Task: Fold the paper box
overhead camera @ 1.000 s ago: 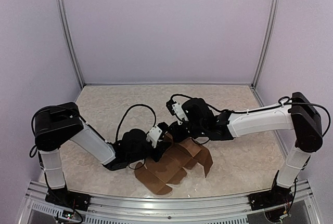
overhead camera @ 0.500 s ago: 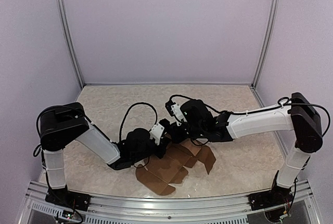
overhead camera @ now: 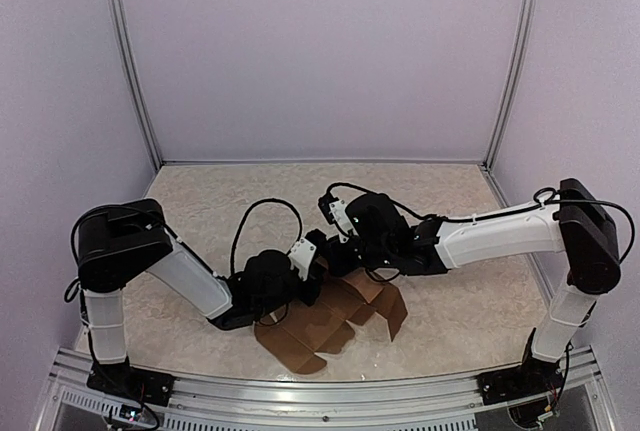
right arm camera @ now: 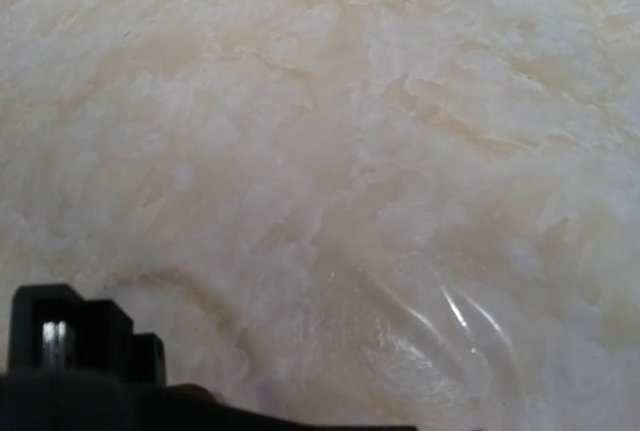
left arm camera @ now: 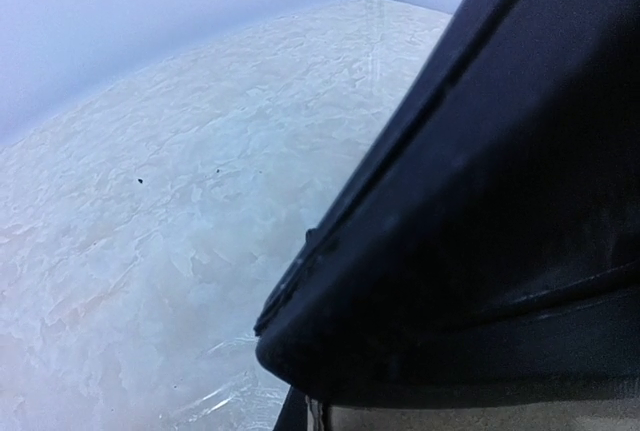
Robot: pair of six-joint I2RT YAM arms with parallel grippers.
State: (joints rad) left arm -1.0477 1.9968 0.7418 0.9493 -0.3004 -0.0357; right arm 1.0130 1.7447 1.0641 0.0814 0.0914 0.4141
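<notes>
Cardboard paper box (overhead camera: 322, 329) lies flat by the counter's (overhead camera: 200, 211) near edge; left pincer (overhead camera: 310, 277) and right pincer (overhead camera: 336, 257), both closed, at its far side.

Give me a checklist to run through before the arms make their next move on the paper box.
1. Paper box on the table, between both arms: ok.
2. Left gripper shut: ok.
3. Left gripper actually pinching the box's edge: cannot tell; its fingertips are hidden from above.
4. Right gripper shut, at the box's far edge: ok.
5. Wrist views show the box: not ok; the left one is mostly blocked by a dark body, and the right one shows mainly bare tabletop.
6. Box folded: not ok; it is mostly a flat sheet, and only the right-hand flap looks raised.
</notes>
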